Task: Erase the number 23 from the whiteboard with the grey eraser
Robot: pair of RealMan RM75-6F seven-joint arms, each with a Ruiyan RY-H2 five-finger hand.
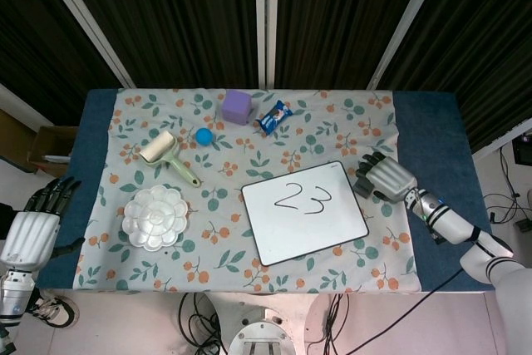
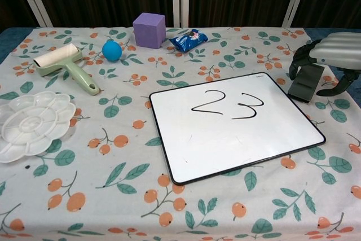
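The whiteboard lies right of the table's centre with "23" written in black on its upper half. Just off the board's right edge the grey eraser lies flat on the cloth. My right hand arches over it; the fingers curl down at its far left side, while the thumb stays apart on the right. It holds nothing. My left hand hangs off the table's left edge, fingers straight and apart.
A white flower-shaped palette, a green lint roller, a blue ball, a purple cube and a blue snack packet lie left of and behind the board.
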